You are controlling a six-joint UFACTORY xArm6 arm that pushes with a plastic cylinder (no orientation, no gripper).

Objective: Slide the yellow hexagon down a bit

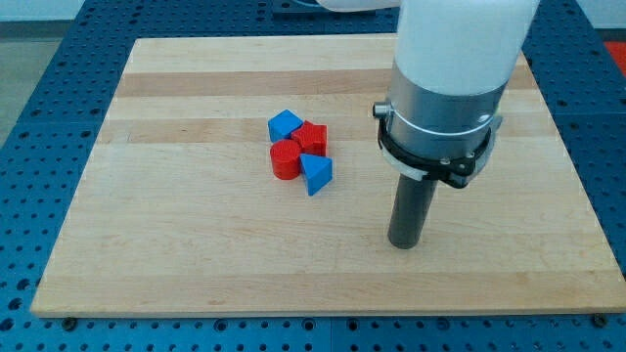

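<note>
Yellow hexagon shows nowhere in the view, so its place relative to the tip (405, 244) and its look cannot be told. The arm ends in no claw, only a dark round rod holding nothing. The tip rests on the pale wooden desk (196, 244), right of a touching cluster: blue block (285, 124), red block (312, 137), red cylinder (286, 159), blue wedge (316, 174).

The arm (455, 59) is cut off by the frame's top edge, and its wide body hides a stretch of the counter (196, 264) at upper right. No yellow hexagon shows anywhere; whether it lies behind the arm cannot be told. In the centre cluster, the red cylinder (285, 159) partly covers the red block (313, 137) behind it, whose shape stays unclear.
</note>
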